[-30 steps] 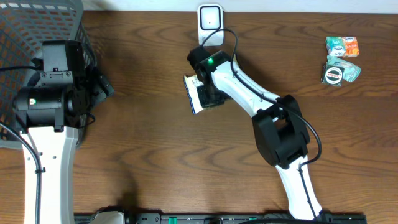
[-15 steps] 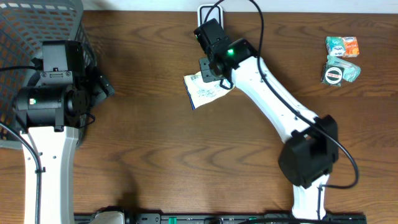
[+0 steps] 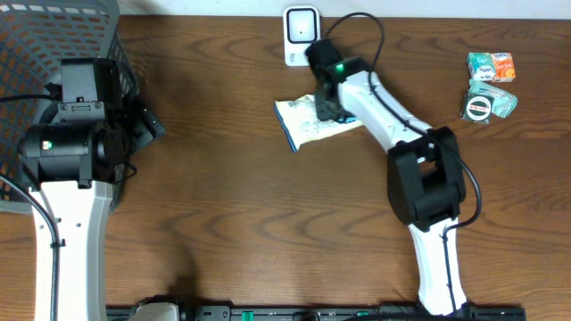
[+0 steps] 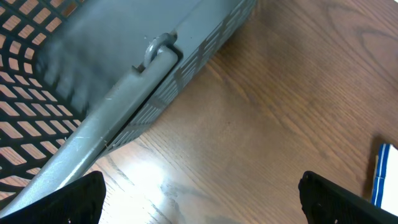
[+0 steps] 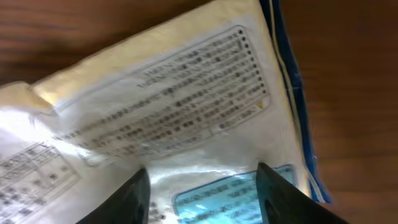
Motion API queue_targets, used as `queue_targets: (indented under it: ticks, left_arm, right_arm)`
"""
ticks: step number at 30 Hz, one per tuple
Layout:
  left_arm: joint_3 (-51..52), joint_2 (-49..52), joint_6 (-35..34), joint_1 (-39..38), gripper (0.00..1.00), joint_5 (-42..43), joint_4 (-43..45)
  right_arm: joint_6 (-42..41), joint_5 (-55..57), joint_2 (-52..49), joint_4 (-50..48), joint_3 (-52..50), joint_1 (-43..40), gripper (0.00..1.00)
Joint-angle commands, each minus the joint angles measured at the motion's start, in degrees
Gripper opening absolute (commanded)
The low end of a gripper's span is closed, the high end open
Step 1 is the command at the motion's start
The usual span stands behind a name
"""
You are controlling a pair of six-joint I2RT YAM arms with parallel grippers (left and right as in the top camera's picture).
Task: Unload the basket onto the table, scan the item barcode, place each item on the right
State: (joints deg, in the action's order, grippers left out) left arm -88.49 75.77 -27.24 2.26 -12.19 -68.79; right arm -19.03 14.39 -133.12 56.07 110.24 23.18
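We see the right arm stretched forward, right gripper (image 3: 326,109) jaws spread over the white packet (image 3: 306,129). It lies flat near the scanner (image 3: 302,27), long axis crosswise, blue edge leftward. Left gripper (image 4: 205,200) jaws are spread and empty.

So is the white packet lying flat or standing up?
Lying flat: the white packet rests on the table, printed side facing up.

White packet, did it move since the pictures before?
Yes. The white packet has shifted right. Before, it sat directly below the scanner; now it stretches past the scanner's right side.
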Motion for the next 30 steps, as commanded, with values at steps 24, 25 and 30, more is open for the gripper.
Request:
queue_targets:
  ticks: [24,25,30]
  left_arm:
    - [0.2,0.2,-0.9,0.5,0.98,-0.7,-0.2]
    - [0.2,0.2,-0.9,0.5,0.98,-0.7,-0.2]
    - [0.2,0.2,-0.9,0.5,0.98,-0.7,-0.2]
  right_arm:
    - [2.1,-17.1,-3.5,0.2,3.7,6.1,0.43]
    - [2.1,-19.4,-4.0,0.5,3.7,6.4,0.46]
    - [1.9,-22.0,-1.2,1.8,4.0,9.2,0.48]
